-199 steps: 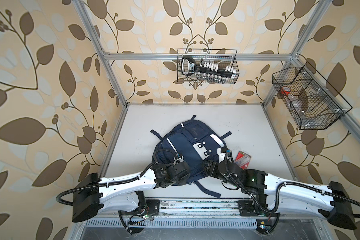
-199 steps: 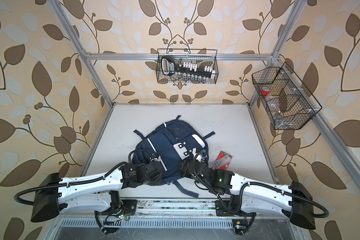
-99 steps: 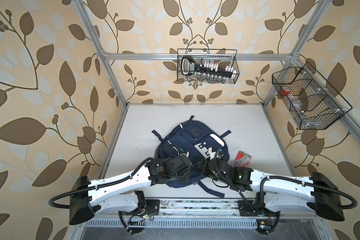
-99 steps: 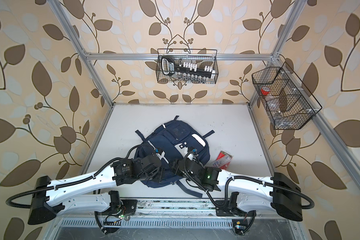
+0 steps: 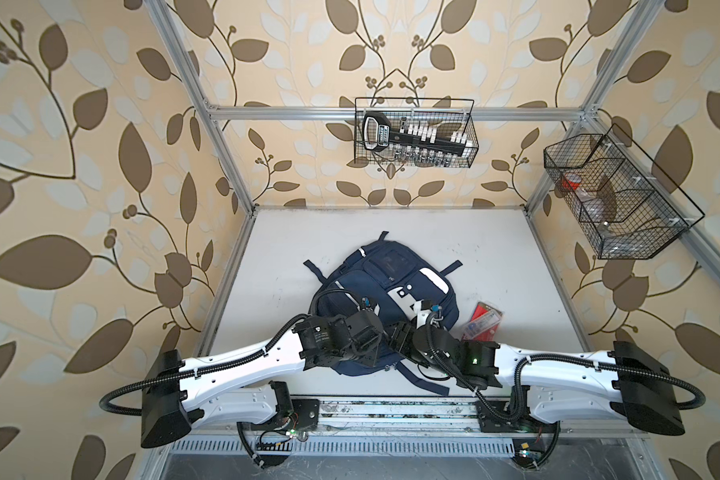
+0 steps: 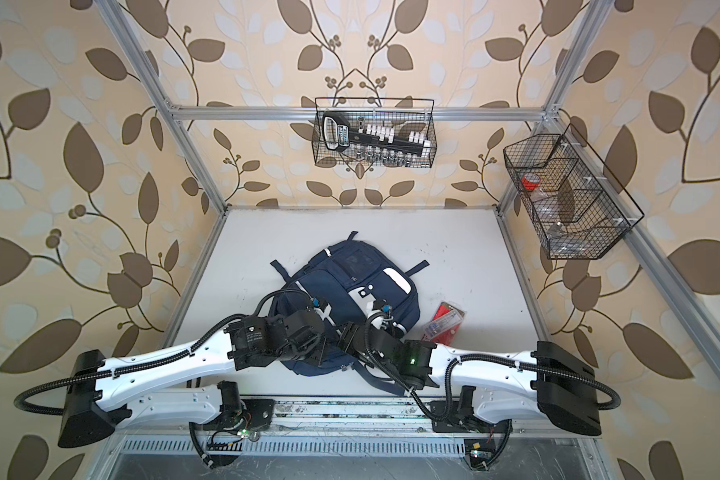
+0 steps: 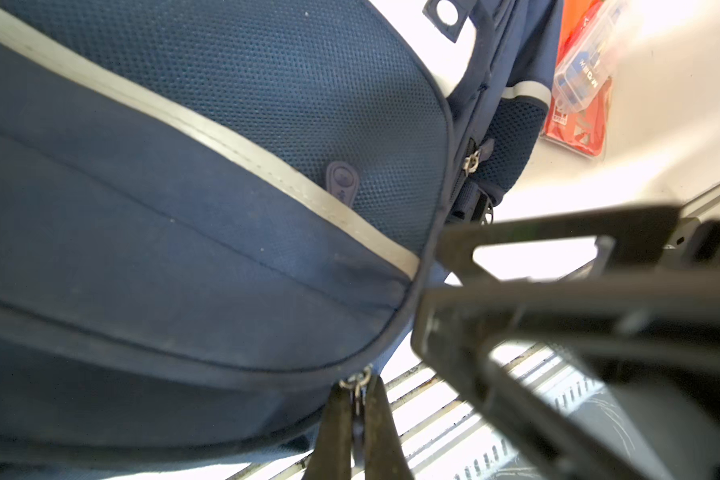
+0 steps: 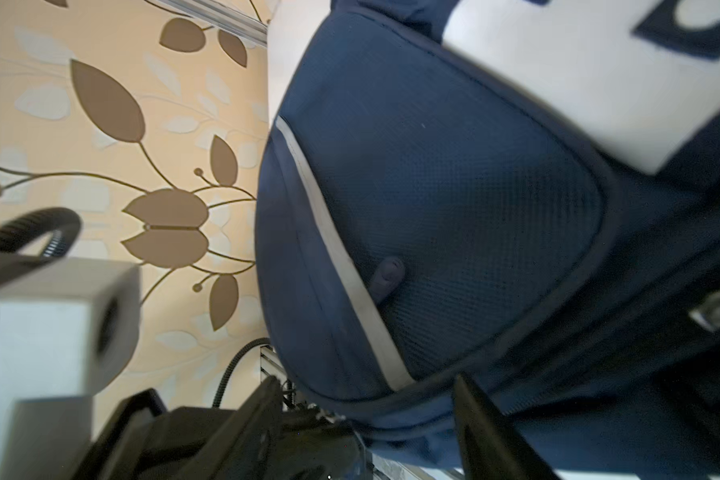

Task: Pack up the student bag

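The student bag (image 5: 391, 270) (image 6: 350, 266), navy with white stripes and a white patch, lies in the middle of the table in both top views. Both arms meet over its near end. My left gripper (image 7: 356, 392) (image 5: 377, 353) is shut on a metal zipper pull (image 7: 359, 380) at the bag's near seam. My right gripper (image 8: 366, 386) (image 5: 396, 334) stands open right beside it. Its two black fingers (image 7: 454, 249) stand apart, with the bag's rounded near edge (image 8: 391, 411) between them. Whether they press on the fabric is unclear.
A red blister pack (image 5: 484, 321) (image 7: 578, 87) lies on the table right of the bag. A wire basket (image 5: 414, 137) with a socket set hangs on the back wall. Another wire basket (image 5: 616, 199) hangs on the right wall. Bag straps (image 5: 429, 380) trail toward the front rail.
My right gripper has swung left along the bag's near end until it is close to the left gripper. The left gripper moved slightly inward, still shut. The bag has shifted slightly.
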Available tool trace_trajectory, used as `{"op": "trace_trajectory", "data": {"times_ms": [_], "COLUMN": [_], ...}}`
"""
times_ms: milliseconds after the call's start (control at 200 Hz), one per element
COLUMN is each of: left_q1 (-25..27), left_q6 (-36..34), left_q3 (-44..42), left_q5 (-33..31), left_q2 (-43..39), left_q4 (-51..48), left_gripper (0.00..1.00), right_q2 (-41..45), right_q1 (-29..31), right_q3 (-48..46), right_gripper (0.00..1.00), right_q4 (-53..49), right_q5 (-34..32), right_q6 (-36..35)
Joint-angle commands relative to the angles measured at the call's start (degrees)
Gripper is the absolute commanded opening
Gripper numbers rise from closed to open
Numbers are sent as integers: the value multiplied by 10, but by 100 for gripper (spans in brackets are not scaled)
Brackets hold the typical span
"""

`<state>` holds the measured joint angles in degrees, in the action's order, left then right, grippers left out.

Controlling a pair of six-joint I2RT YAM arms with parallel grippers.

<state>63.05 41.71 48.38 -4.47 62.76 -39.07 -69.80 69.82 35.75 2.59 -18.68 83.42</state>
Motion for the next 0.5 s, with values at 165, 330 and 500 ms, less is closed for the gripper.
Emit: {"op": "trace_trajectory", "data": {"times_ms": [165, 330, 500], "left_q1": [6, 6, 7], "left_q6": [-18, -19, -17], "left_q3": [34, 30, 22], "left_q5": [10, 15, 17], "left_q2": [-7, -1, -4], "left_q4": [26, 30, 30], "left_gripper": [0, 0, 0], "right_q2": [38, 24, 12], "right_q1": [13, -11, -39], "right_q3": [-39, -16, -26], "right_gripper": [64, 54, 55], "right_q4": [-23, -25, 10], "right_q5": [-28, -29, -1], "right_q6": [82, 64, 66]}}
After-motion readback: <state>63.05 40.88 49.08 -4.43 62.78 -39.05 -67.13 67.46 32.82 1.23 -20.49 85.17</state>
